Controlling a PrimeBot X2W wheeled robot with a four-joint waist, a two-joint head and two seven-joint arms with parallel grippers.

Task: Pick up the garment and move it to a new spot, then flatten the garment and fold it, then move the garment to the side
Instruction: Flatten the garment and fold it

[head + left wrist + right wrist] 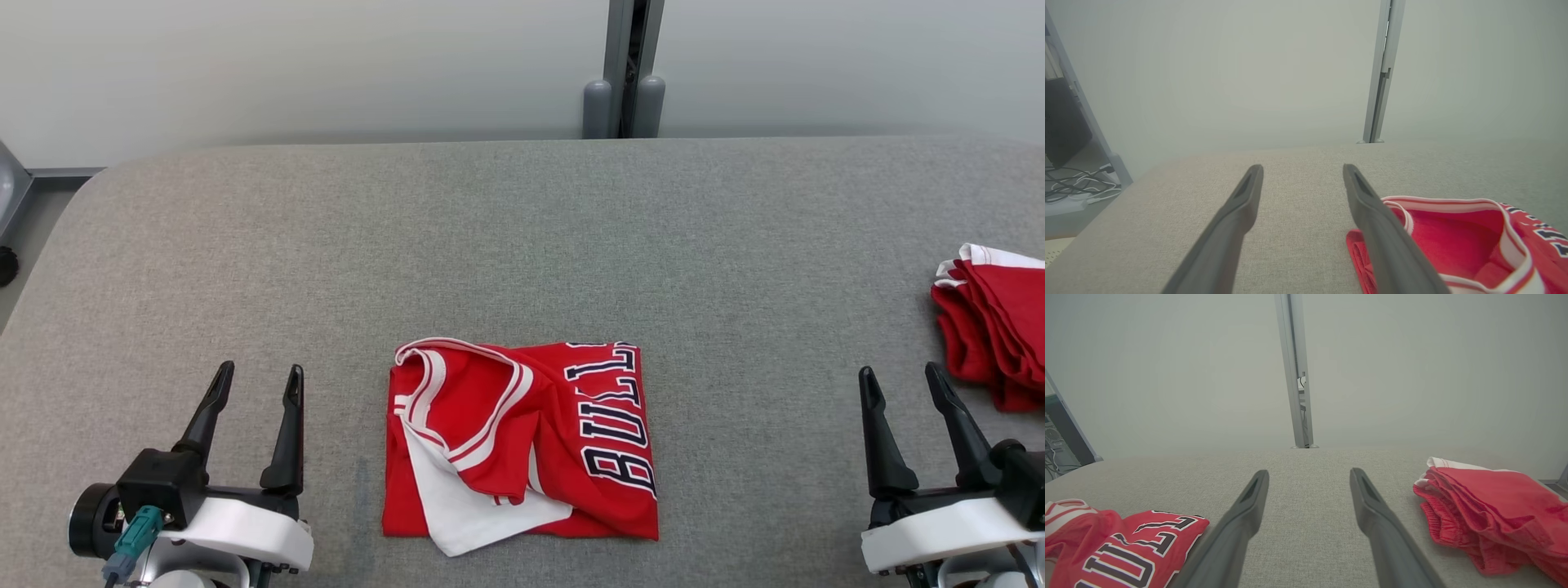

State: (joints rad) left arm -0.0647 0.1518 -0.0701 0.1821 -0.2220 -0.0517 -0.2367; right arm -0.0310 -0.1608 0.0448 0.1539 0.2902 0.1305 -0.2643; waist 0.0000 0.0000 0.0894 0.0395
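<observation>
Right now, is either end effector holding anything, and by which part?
Nothing is held. The left end effector and the right end effector are both open, each apart from the folded red jersey lying between them.

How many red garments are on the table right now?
2: a folded red jersey at the centre of the table, and a bunched red garment at its right edge, partly cut off; that pile may hold more.
</observation>
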